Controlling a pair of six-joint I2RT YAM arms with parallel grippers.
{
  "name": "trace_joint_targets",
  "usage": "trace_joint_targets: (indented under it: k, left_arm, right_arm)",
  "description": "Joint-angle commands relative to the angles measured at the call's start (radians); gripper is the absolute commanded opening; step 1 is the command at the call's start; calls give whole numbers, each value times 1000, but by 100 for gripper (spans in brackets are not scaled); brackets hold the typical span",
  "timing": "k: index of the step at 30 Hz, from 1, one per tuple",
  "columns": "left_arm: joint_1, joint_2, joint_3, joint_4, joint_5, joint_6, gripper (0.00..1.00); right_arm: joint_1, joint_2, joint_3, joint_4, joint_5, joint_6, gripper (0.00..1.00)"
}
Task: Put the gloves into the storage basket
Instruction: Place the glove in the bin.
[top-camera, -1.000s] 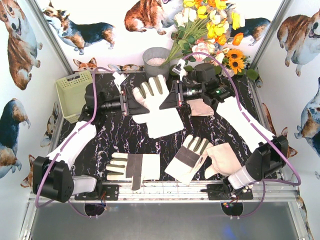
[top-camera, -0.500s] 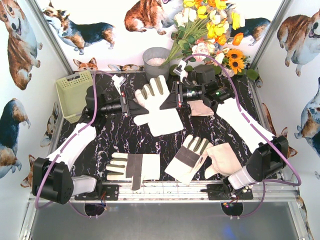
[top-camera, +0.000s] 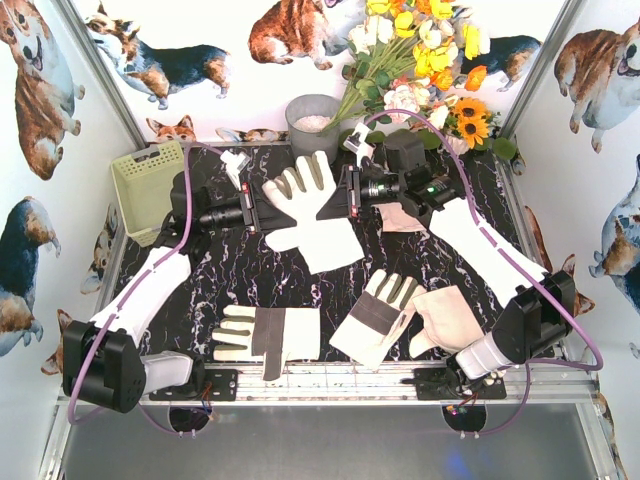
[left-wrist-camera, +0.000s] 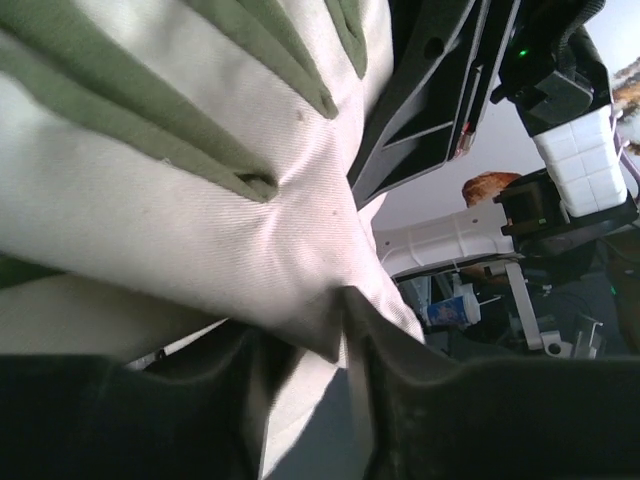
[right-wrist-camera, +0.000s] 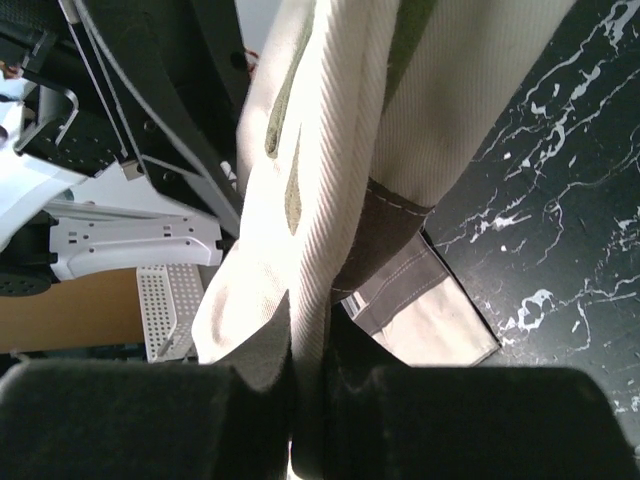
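Note:
A cream-white glove (top-camera: 305, 210) with grey-green finger patches hangs above the table's far middle, pinched from both sides. My left gripper (top-camera: 263, 212) is shut on its left edge, and the fold shows between the pads in the left wrist view (left-wrist-camera: 335, 315). My right gripper (top-camera: 346, 195) is shut on its right edge, with the fabric squeezed between the pads (right-wrist-camera: 310, 340). The pale green storage basket (top-camera: 148, 185) stands at the far left, to the left of the left arm. Three more gloves lie near the front: one at the left (top-camera: 265, 337), one in the middle (top-camera: 378, 315), one at the right (top-camera: 447, 318).
A round grey bucket (top-camera: 312, 122) and a bunch of artificial flowers (top-camera: 425, 60) stand at the back. A pinkish-beige glove (top-camera: 402, 217) lies under the right arm. Metal frame posts line both sides. The table is black marble (top-camera: 250, 280).
The held glove and both grippers have shifted slightly to the left, and the glove has tilted a little. The gloves on the table have not moved.

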Motion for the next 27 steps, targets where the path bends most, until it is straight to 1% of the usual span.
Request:
trace_joint_targets:
  k: [1, 2, 3, 5, 6, 8, 11, 12, 13, 16, 17, 18, 20, 24, 27]
  left_arm:
    - [-13, -21, -44, 235, 47, -165, 34]
    - [-13, -22, -56, 280, 51, -198, 39]
    - [-13, -27, -62, 296, 49, -208, 46]
    - [-12, -48, -76, 295, 21, -202, 61]
    - [-11, -57, -86, 298, 4, -204, 67]
    - [-13, -69, -107, 347, -34, -241, 73]
    - [-12, -80, -186, 520, -93, -365, 82]
    - [-12, -81, -206, 551, -110, -389, 85]
    - [-12, -82, -218, 551, -126, -392, 90]
    - [-12, -87, -225, 435, -176, -351, 93]
    - [-11, -91, -228, 442, -194, -358, 93]
    - [-12, -95, -234, 469, -213, -384, 94]
    - [-12, -98, -240, 529, -241, -436, 100]
    - [-12, -89, -241, 562, -231, -481, 100]
    - [-16, -83, -258, 647, -228, -558, 100]
  right_arm:
    - [7, -37, 7, 165, 10, 55, 0]
    - [7, -40, 9, 166, 19, 57, 0]
    - [7, -43, 12, 165, 29, 55, 0]
    - [6, -47, 17, 168, 44, 58, 0]
    - [5, -50, 17, 178, 48, 66, 0]
    - [6, -56, 11, 225, 50, 94, 0]
    - [5, -68, -5, 305, 48, 154, 0]
    - [5, -70, -6, 326, 51, 168, 0]
    - [5, -71, -6, 338, 51, 178, 0]
    - [5, -72, 4, 352, 56, 190, 0]
    - [5, -75, 5, 356, 59, 192, 0]
    - [5, -76, 6, 361, 61, 195, 0]
    - [5, -77, 4, 376, 61, 210, 0]
    - [6, -81, -13, 423, 61, 239, 0]
    - [6, -77, -18, 444, 55, 256, 0]
